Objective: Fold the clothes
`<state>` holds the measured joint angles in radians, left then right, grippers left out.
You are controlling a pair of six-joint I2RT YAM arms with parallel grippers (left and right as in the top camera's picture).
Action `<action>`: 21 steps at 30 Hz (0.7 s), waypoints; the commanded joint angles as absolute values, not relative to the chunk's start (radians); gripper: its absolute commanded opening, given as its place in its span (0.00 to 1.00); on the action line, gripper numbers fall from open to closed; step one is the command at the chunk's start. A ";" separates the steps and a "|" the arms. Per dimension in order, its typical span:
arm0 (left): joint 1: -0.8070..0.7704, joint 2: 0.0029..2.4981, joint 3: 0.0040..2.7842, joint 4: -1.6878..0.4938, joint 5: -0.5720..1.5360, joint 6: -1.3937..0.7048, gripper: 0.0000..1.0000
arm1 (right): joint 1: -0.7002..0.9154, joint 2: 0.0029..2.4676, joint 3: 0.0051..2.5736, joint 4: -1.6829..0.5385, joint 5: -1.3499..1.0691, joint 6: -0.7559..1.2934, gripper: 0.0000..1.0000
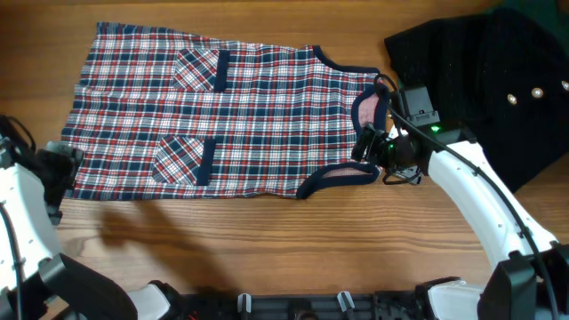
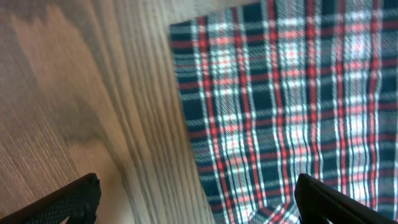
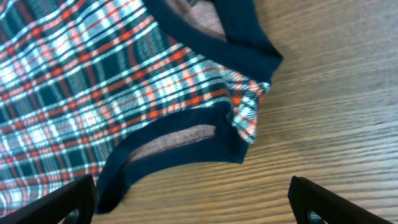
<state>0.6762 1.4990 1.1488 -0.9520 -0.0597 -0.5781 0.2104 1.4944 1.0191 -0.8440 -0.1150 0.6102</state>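
The right pincer (image 3: 193, 200) stands wide over a navy-trimmed armhole of the plaid garment (image 1: 231, 116), holding nothing. The left pincer (image 2: 199, 202) gapes wide astride its hem edge. Only the overhead view shows the garment spread flat on the wooden surface (image 1: 267, 240), with a black studded garment (image 1: 480, 71) near its neck end.

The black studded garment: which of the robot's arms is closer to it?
Right. The right gripper sits at the plaid garment's neck end, just beside the black studded garment; the left gripper is far across the table at the plaid hem's corner.
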 commanded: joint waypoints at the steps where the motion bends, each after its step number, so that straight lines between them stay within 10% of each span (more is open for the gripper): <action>1: 0.735 1.518 1.144 -0.930 -0.058 -0.645 1.00 | 0.136 1.539 0.982 -0.807 -0.112 0.676 1.00; 21: 0.753 1.769 1.142 -0.735 -0.093 -0.643 1.00 | 0.120 1.581 0.896 -0.691 -0.152 0.654 1.00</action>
